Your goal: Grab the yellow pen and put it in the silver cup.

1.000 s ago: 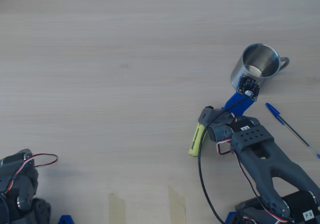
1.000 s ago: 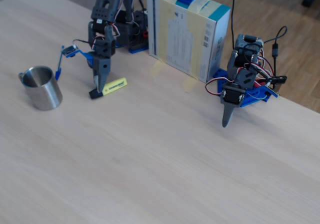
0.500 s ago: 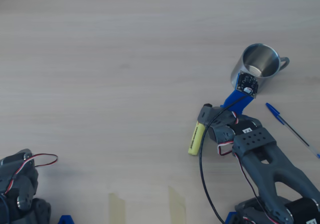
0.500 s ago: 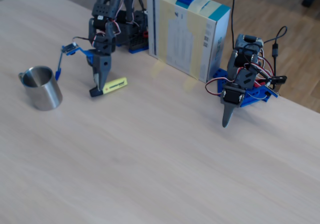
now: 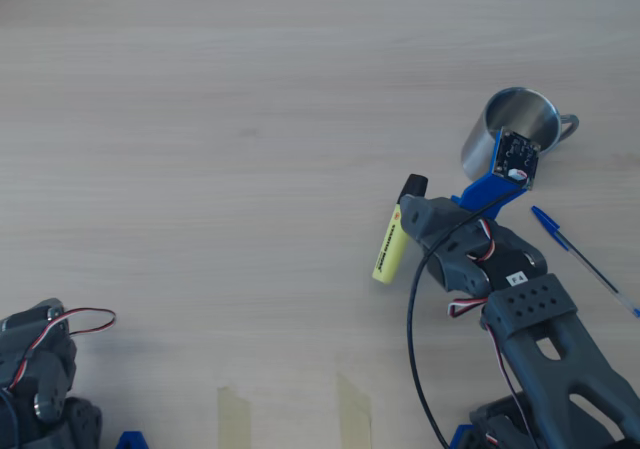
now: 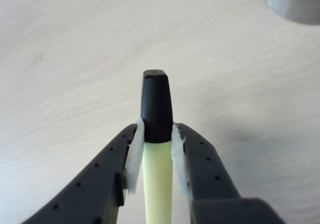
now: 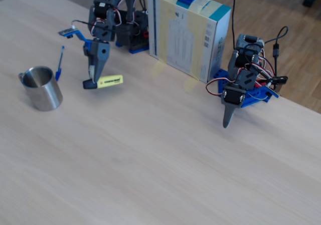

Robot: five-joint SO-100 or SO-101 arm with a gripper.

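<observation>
My gripper (image 6: 156, 134) is shut on the yellow pen (image 6: 157, 184), its white pads clamping the body just below the black cap (image 6: 156, 104). In the overhead view the gripper (image 5: 405, 209) holds the pen (image 5: 388, 251) with the cap pointing up the picture, left of the silver cup (image 5: 478, 147). The fixed view shows the pen (image 7: 111, 80) roughly level and lifted a little off the table in the gripper (image 7: 94, 78), to the right of the cup (image 7: 41, 92). Only an edge of the cup (image 6: 295, 2) shows in the wrist view's top right corner.
A thin blue ballpoint (image 5: 580, 257) lies right of the arm in the overhead view, behind the cup in the fixed view (image 7: 59, 64). A taped cardboard box (image 7: 188, 34) stands at the table's back edge. A second arm (image 7: 241, 84) rests with its gripper pointing down; it also shows at the overhead view's lower left (image 5: 40, 389).
The gripper has risen and carried the yellow pen off the table, shifting it slightly toward the cup's side. The wrist camera board now overlaps the cup's rim in the overhead view.
</observation>
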